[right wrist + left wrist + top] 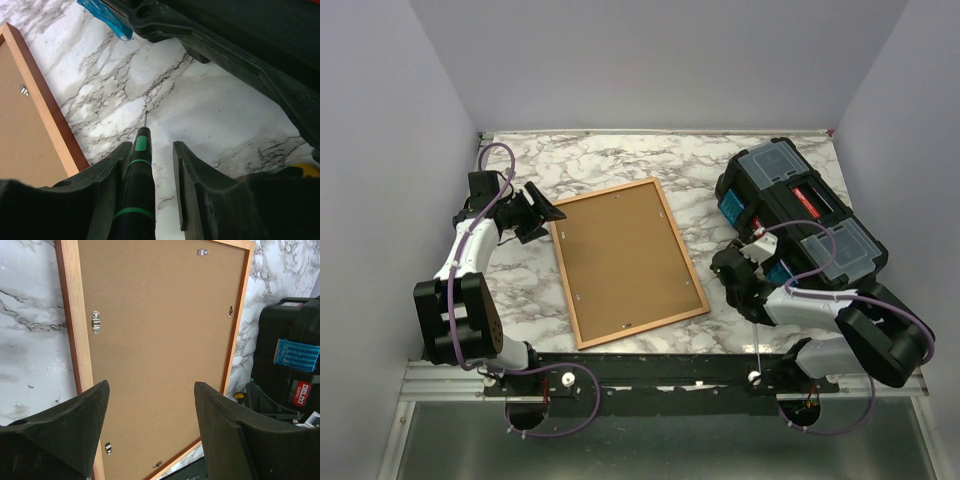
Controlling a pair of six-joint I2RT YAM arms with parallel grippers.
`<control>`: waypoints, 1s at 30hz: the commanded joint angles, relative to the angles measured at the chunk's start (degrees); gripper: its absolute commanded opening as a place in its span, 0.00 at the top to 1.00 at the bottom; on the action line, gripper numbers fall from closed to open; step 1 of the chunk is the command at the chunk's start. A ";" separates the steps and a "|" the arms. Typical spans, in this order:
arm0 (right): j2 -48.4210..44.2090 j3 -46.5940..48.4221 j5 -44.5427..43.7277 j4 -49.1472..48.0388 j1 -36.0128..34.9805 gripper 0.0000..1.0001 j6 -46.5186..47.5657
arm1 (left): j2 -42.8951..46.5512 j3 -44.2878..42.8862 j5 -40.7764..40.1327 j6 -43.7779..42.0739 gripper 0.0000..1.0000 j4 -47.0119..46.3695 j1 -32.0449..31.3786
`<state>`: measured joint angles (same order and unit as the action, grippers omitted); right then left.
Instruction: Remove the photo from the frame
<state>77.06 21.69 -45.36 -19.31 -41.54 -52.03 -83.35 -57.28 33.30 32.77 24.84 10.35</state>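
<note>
With the frame point(628, 262) lying face down on the marble table point(720, 170), board clips point(96, 322) in place, work is at the opening step: the left gripper point(152, 390) hangs wide open and empty over it, while the right gripper point(152, 147), narrowly parted, is placed around a screwdriver point(137, 175) that must next reach a clip.

one frame point(628, 262), one toolbox point(800, 215), one screwdriver point(137, 185).

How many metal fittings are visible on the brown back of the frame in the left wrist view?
5 fittings: one at the top, one on the right side, a larger one on the left, two low down. The jaws may hide more.
</note>
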 commanded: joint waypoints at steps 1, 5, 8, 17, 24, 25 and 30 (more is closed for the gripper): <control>-1.79 -1.49 0.87 5.94 0.60 0.53 -2.45 | 1.15 0.57 1.59 -0.78 0.29 -1.15 -0.43; -4.69 -1.41 0.89 9.56 0.58 0.45 -3.64 | 1.09 0.59 1.60 -0.78 0.29 -1.18 -0.40; -6.87 -1.13 1.36 12.32 0.63 0.40 -4.27 | 1.09 0.59 1.69 -0.78 0.29 -1.22 -0.51; -10.53 2.24 3.29 21.10 0.58 0.26 -3.12 | 1.19 0.58 1.70 -0.78 0.29 -1.30 -0.51; -4.94 10.49 16.48 25.16 0.58 0.40 10.77 | 1.17 0.67 1.90 -0.78 0.29 -1.46 -0.61; -3.37 12.00 17.68 26.39 0.62 0.48 12.41 | 1.26 0.72 1.87 -0.78 0.29 -1.50 -0.66; 2.11 16.45 20.98 30.03 0.63 0.58 17.98 | 1.28 0.77 1.96 -0.85 0.29 -1.55 -0.68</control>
<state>75.50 35.16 -29.67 4.71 -41.17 -41.32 -83.35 -57.19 33.74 32.77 24.47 9.98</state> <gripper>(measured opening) 0.452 0.706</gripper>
